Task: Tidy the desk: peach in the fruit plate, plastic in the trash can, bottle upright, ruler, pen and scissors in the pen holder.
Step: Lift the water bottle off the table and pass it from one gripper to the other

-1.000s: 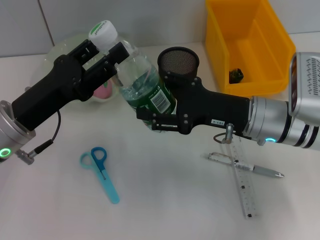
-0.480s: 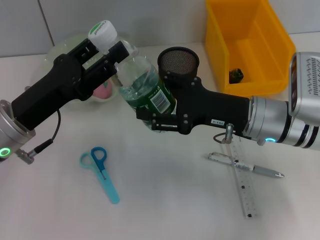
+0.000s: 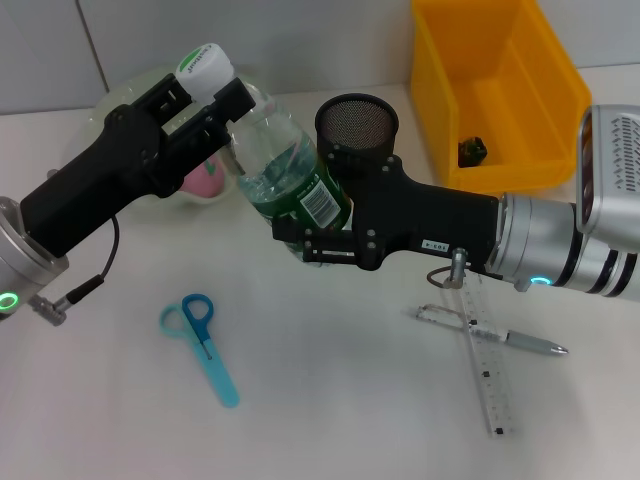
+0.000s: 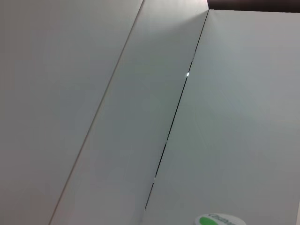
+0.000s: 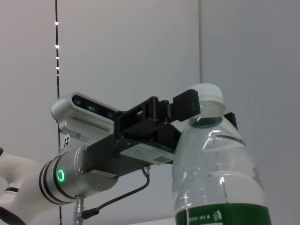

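desk (image 3: 330, 400): white, grey wall panels behind
bottle (image 3: 285, 165): up off the desk, nearly upright, held by the right arm
left gripper (image 3: 222, 100): open around the bottle's neck, just under the white cap (image 3: 205, 67)
right gripper (image 3: 312, 238): closed round the bottle's lower body
scissors (image 3: 200, 340): flat, front left
ruler (image 3: 485, 360), pen (image 3: 495, 333): crossed, front right
pen holder (image 3: 357, 122): just behind the bottle
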Motion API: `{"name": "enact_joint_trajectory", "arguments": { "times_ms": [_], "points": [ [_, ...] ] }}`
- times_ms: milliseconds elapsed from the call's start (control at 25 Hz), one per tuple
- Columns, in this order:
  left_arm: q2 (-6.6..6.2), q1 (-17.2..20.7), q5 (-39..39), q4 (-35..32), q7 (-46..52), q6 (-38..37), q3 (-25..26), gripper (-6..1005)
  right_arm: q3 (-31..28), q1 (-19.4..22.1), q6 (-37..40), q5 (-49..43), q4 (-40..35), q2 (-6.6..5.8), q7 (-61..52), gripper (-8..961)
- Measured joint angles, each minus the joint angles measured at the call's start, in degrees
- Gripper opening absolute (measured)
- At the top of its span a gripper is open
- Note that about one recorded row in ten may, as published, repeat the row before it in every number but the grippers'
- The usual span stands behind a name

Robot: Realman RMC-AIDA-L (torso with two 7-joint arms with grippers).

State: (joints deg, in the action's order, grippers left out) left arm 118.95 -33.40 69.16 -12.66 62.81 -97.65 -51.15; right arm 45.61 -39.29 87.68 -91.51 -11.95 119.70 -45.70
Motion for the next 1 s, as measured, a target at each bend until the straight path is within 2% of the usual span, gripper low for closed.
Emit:
{"name": "enact_joint_trajectory", "arguments": {
  "times_ms": [360,480,720,1000],
  "points": [
    [-0.04,-0.11,0.00,0.00,0.19,0.02,0.02,632,0.00,0.00,-0.09,0.10,0.00,0.00,0.01,797],
    [-0.04,-0.17,0.00,0.00,0.21,0.08,0.05,524,0.00,0.00,-0.09,0.12,0.00,0.00,0.01,797],
    [-0.04,-0.28,-0.03,-0.01,0.21,0.20,-0.11,446,0.00,0.00,-0.06,0.13,0.00,0.00,0.01,798],
    [-0.04,-0.35,0.02,0.02,0.30,0.27,0.01,446,0.00,0.00,-0.02,0.12,0.00,0.00,0.01,798]
  ]
}}
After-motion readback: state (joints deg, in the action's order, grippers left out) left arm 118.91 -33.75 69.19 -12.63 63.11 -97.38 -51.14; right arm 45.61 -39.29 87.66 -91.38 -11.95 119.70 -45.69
